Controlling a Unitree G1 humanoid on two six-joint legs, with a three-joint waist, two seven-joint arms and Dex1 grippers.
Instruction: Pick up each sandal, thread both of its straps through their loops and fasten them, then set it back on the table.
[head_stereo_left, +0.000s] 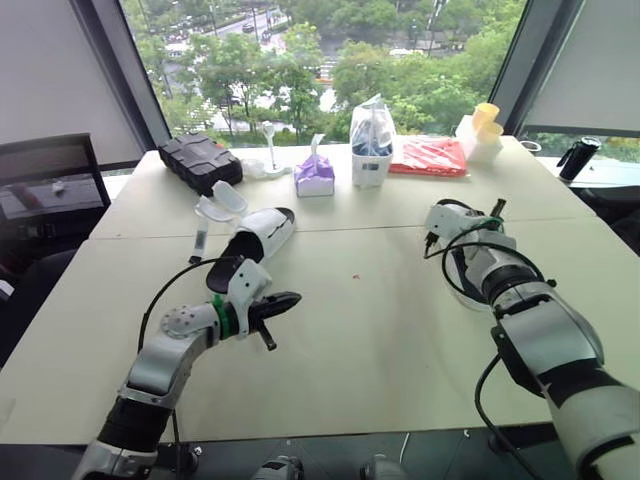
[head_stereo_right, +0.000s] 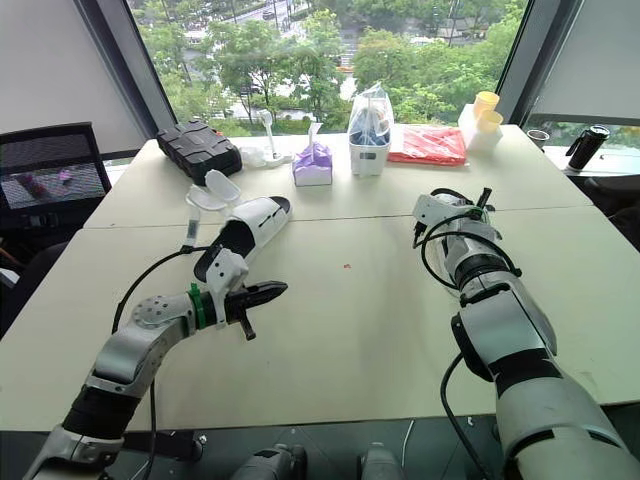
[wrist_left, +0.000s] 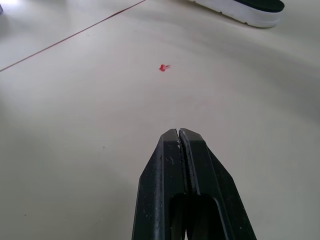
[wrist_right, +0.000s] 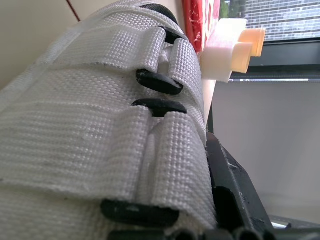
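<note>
Strapped sandal (wrist_right: 100, 125) clamped in right end effector (head_stereo_left: 492, 212); white sandal (head_stereo_left: 262, 232) lying toward desk's (head_stereo_left: 380, 330) left edge, near pinched-closed left end effector (head_stereo_left: 290, 298).

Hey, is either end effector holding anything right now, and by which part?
Left end effector is shut on nothing. Right end effector seems to grip a sandal at its white webbing straps, one finger against them.

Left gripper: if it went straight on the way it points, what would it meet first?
Probably nothing soon: the left gripper, jaws shut, points across bare table, past a red speck. The sandal lies off to the side. Its height over the table is unclear.
</note>
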